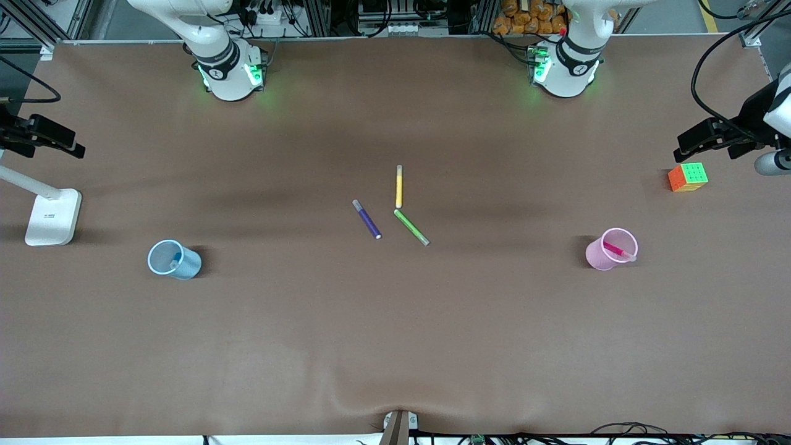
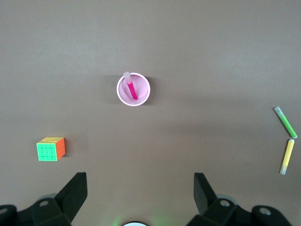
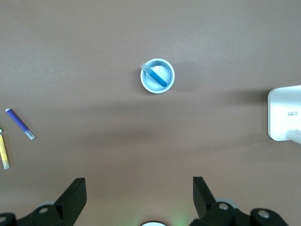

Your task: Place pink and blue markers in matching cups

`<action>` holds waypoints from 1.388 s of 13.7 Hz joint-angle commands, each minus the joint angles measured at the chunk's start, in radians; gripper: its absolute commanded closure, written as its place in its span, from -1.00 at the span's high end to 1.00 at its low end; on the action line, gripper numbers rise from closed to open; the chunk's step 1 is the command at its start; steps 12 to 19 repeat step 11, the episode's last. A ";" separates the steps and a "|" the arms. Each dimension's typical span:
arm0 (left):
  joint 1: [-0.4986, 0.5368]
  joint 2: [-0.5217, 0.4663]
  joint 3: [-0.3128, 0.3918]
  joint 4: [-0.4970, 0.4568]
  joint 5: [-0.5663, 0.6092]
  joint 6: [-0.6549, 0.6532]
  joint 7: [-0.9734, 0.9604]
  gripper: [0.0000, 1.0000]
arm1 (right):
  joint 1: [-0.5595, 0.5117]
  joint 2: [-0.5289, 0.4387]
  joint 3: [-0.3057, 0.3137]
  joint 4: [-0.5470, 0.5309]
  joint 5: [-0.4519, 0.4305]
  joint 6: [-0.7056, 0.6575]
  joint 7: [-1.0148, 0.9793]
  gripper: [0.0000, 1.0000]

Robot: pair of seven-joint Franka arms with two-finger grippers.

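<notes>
The pink marker [image 1: 618, 251] stands slanted inside the pale pink cup [image 1: 602, 254] toward the left arm's end of the table; the left wrist view shows the same marker [image 2: 131, 88] and cup [image 2: 141, 96]. Toward the right arm's end, the blue marker [image 1: 175, 259] leans inside the pale blue cup [image 1: 185, 266], and the right wrist view looks down on that marker [image 3: 156, 77] and cup [image 3: 165, 86]. My left gripper [image 2: 140, 176] hangs open and empty high over the table, apart from the pink cup. My right gripper [image 3: 139, 181] hangs the same way, open and empty, apart from the blue cup.
A purple marker [image 1: 367, 219], a yellow marker [image 1: 399, 186] and a green marker [image 1: 411, 227] lie mid-table. A colourful cube [image 1: 688, 177] sits at the left arm's end. A white lamp base [image 1: 53, 216] stands at the right arm's end.
</notes>
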 commanded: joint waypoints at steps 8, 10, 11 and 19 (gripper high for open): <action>-0.002 0.009 0.000 0.020 -0.014 -0.016 0.005 1.00 | -0.009 -0.012 0.006 0.008 -0.014 -0.020 0.022 1.00; -0.002 0.009 0.000 0.020 -0.014 -0.016 0.005 1.00 | -0.004 -0.012 0.014 0.008 -0.014 -0.015 0.022 1.00; -0.002 0.009 -0.002 0.020 -0.014 -0.016 0.005 1.00 | -0.006 -0.012 0.012 0.008 -0.014 -0.018 0.022 1.00; -0.002 0.009 -0.002 0.020 -0.014 -0.016 0.005 1.00 | -0.006 -0.012 0.012 0.008 -0.014 -0.018 0.022 1.00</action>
